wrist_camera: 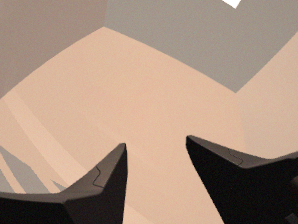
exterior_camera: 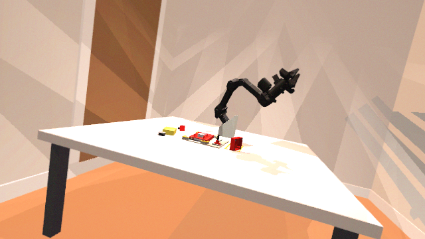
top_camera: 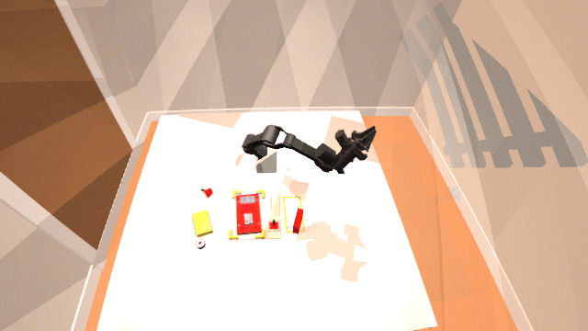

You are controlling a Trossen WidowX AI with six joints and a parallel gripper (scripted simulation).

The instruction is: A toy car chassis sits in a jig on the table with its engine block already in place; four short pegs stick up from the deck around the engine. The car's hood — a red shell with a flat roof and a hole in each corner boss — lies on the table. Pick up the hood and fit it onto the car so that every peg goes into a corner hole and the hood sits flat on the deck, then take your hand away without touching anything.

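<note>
The red hood stands on edge on the table, its hollow side facing right in the exterior view. The red chassis sits in the jig with yellow corner brackets. A grey engine block shows on its deck. The pegs and the hood's corner holes are too small to make out. My gripper is open and empty, high above the table and well to the right of the hood. It points away from the parts, and the wrist view shows only room surfaces beyond the fingers.
A yellow outline lies around the hood's spot. A small red part with a black pin stands between chassis and hood. An upright grey panel stands behind. Left lie a yellow block, a wheel and another red part.
</note>
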